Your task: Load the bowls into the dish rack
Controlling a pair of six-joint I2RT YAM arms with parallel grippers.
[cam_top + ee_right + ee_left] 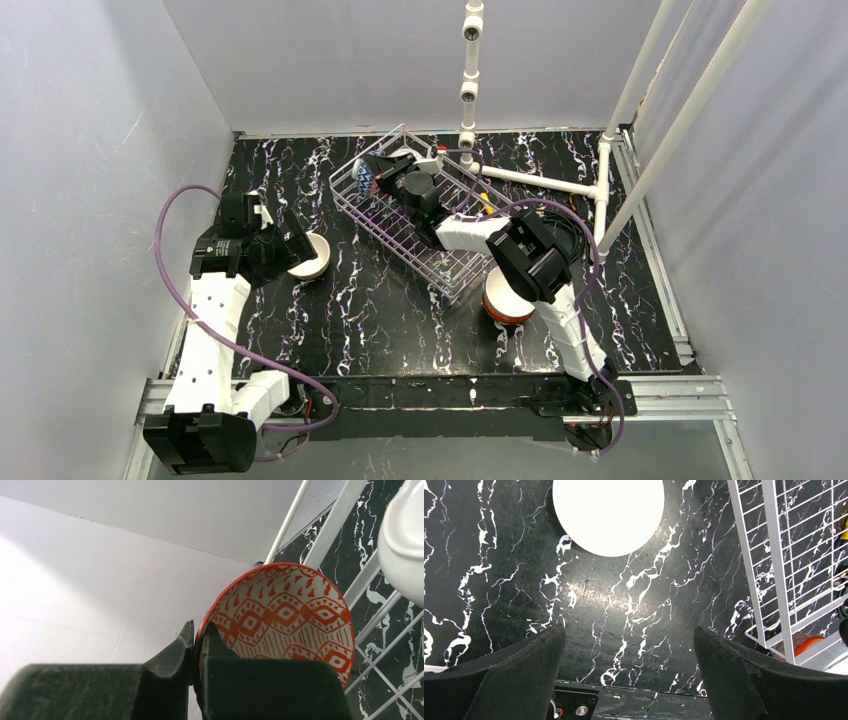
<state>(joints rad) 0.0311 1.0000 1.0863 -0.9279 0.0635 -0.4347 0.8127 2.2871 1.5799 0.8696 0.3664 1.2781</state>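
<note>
Placing looks to be in hand: the right arm stretches across the dish rack point(452, 270), its end effector point(197, 630) pinching the rim of a patterned bowl point(285, 615) held on edge at the rack's far corner; next it should ease the bowl between the wires and release. The left end effector point(629, 629) hangs spread above the table point(624, 605), near 1 white bowl point(608, 515)

Patterned bowl point(285, 615) on edge, seemingly inside dish rack point(397, 233) — white bowl point(312, 256) outside.
</note>
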